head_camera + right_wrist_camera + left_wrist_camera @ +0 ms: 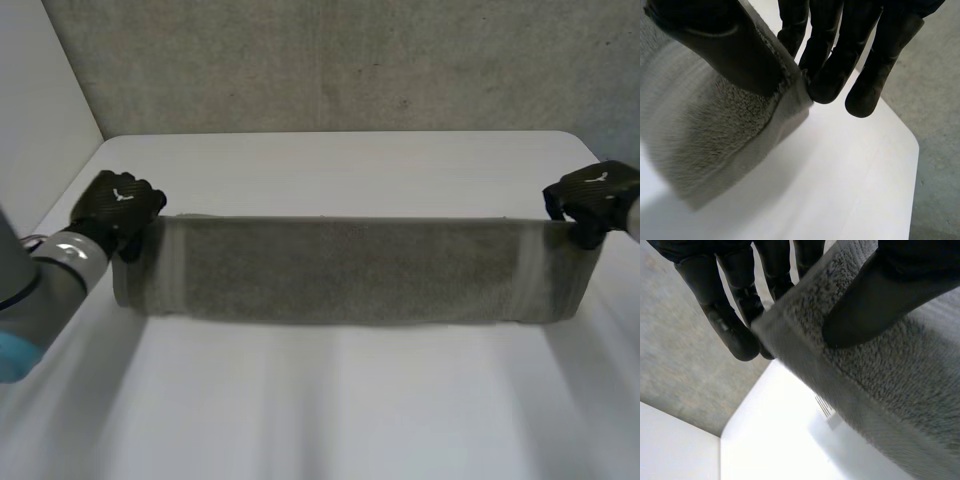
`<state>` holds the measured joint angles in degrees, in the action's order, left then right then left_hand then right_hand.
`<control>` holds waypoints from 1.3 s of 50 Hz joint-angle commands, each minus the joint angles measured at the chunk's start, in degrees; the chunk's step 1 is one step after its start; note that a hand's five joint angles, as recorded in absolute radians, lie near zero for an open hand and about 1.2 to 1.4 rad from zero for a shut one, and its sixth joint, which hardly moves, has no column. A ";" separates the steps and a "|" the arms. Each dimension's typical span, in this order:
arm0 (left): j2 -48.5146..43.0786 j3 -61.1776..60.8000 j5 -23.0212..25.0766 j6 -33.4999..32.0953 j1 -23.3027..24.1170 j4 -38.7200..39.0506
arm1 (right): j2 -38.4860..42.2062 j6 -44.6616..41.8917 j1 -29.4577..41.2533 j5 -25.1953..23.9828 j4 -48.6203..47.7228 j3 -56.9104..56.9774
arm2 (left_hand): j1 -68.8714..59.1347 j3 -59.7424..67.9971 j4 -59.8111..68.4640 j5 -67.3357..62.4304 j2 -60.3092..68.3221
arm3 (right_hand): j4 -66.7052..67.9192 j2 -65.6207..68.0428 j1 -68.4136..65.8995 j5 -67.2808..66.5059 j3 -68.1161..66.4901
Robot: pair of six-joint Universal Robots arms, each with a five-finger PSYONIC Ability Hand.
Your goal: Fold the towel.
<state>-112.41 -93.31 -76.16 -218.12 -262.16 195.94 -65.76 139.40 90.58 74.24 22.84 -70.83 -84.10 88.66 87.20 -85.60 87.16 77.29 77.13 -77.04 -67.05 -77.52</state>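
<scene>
A grey towel (350,270) hangs stretched wide above the white table (340,170), its lower edge close to the tabletop. My left hand (118,208) holds its upper left corner; in the left wrist view the thumb (880,295) presses the towel (890,380) against the fingers (732,325). My right hand (592,198) holds the upper right corner. There the thumb (715,45) pinches the towel (705,130) against the fingers (832,60).
A grey wall (340,60) rises behind the table's far edge. Bare tabletop (330,410) lies in front of the hanging towel. A light panel (40,110) stands at the left.
</scene>
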 commanded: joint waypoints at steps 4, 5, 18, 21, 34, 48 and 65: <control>-16.88 18.43 -7.69 0.51 3.50 0.23 | 15.13 0.17 5.40 6.80 -15.10 10.89 | 4.10 -8.66 -7.20 15.60 -7.16 | 2.71 2.87 -2.96 -2.95 -2.48; -18.62 20.60 -8.47 0.68 3.68 0.67 | 16.18 0.17 5.92 7.14 -19.28 10.89 | 4.10 -8.66 -7.20 15.60 -7.16 | 2.71 2.87 -2.96 -2.95 -2.48; -24.35 24.76 -9.71 0.51 5.00 13.77 | 21.28 0.26 8.47 11.81 -30.22 11.59 | 4.10 -8.66 -7.20 15.60 -7.16 | 2.71 2.87 -2.96 -2.95 -2.48; -25.14 24.76 -9.62 0.51 5.52 14.29 | 22.07 0.00 8.56 12.16 -32.15 11.59 | 4.10 -8.66 -7.20 15.60 -7.16 | 2.71 2.87 -2.96 -2.95 -2.48; -22.07 20.80 -13.23 0.95 6.49 14.64 | 16.63 4.30 8.30 12.07 -32.77 6.76 | 74.10 -78.66 -77.20 85.60 -77.16 | -67.29 -67.13 67.04 67.05 67.52; -7.04 6.30 -11.38 15.18 5.26 13.85 | -1.39 10.89 7.77 11.10 -29.87 -9.15 | 73.89 -78.44 -76.99 85.38 -76.95 | -67.29 -67.13 67.04 67.05 67.52; 2.37 -8.73 -0.92 28.98 3.85 13.94 | 4.92 11.60 0.66 1.35 -18.18 -12.49 | 72.88 -77.43 -75.98 84.37 -75.94 | -49.72 -49.56 49.47 49.48 49.95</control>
<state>-110.23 -100.05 -78.21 -190.77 -258.21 209.86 -65.99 150.78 93.74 78.63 4.02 -84.26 -15.14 14.03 14.96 -12.62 14.69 24.22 23.35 -23.78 -14.95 -23.60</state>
